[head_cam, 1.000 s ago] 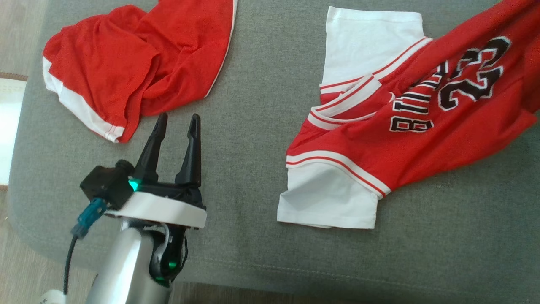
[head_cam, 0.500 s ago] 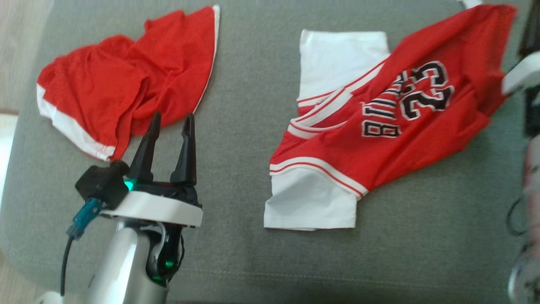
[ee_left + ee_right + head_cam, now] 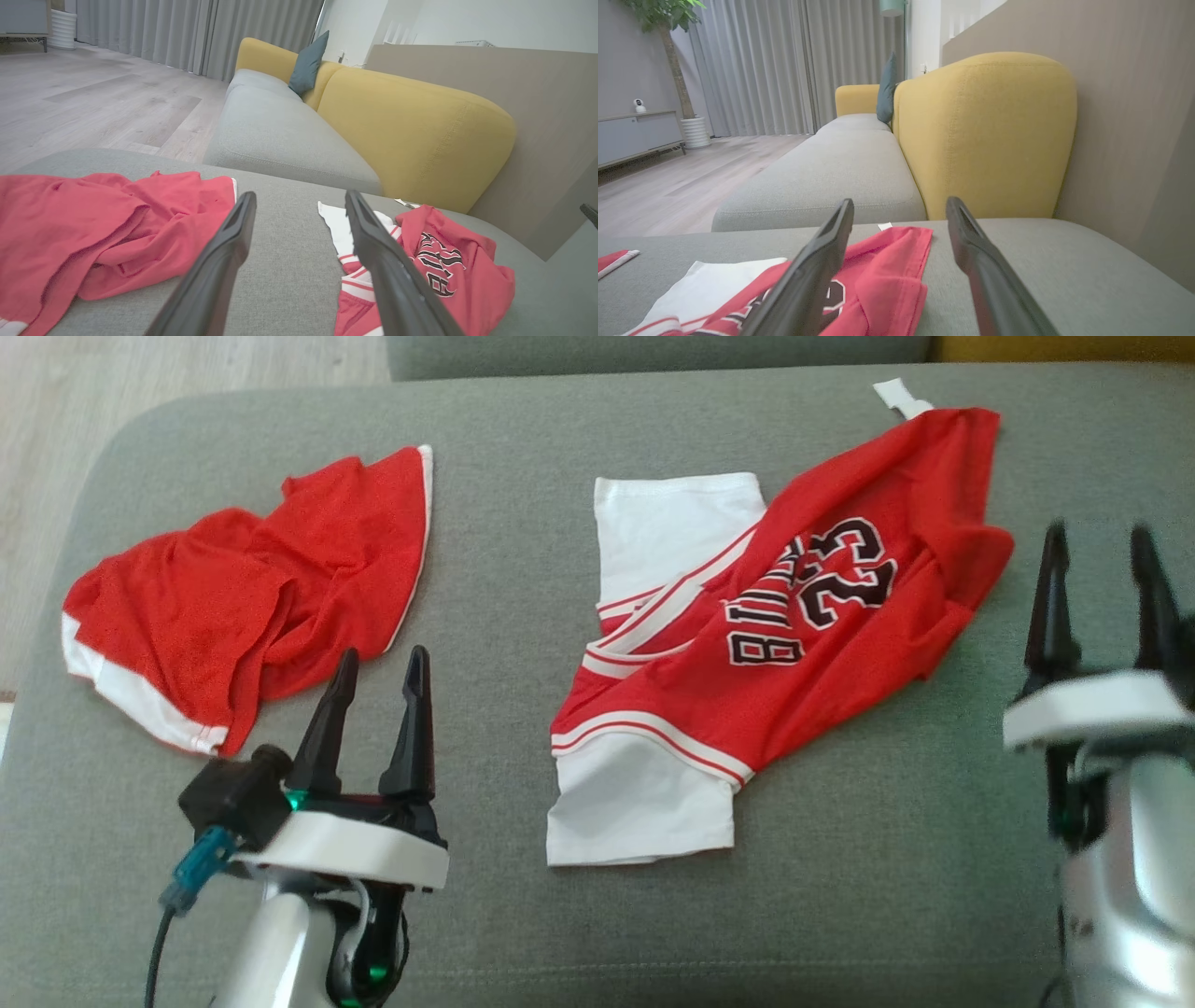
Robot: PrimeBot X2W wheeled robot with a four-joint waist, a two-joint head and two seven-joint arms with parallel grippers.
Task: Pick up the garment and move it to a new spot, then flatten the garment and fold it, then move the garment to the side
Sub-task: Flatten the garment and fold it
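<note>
Head view: the jersey (image 3: 840, 653) lies crumpled on the sofa (image 3: 523, 560) between both jaws, touching neither. The left jaws stand open and empty near the shorts (image 3: 252, 597); the right jaws, blurred, look open too, just beside the jersey.

Grey sofa seat (image 3: 523, 915), yellow backrest (image 3: 985, 135), red shorts (image 3: 243, 607)
The shorts lie crumpled on the seat, just ahead and left of the left jaws. Straight beyond the right jaws rises the backrest, with a teal cushion (image 3: 886, 88) farther on; grey curtains (image 3: 756, 65) and wood floor (image 3: 668, 186) sit off to their left.
</note>
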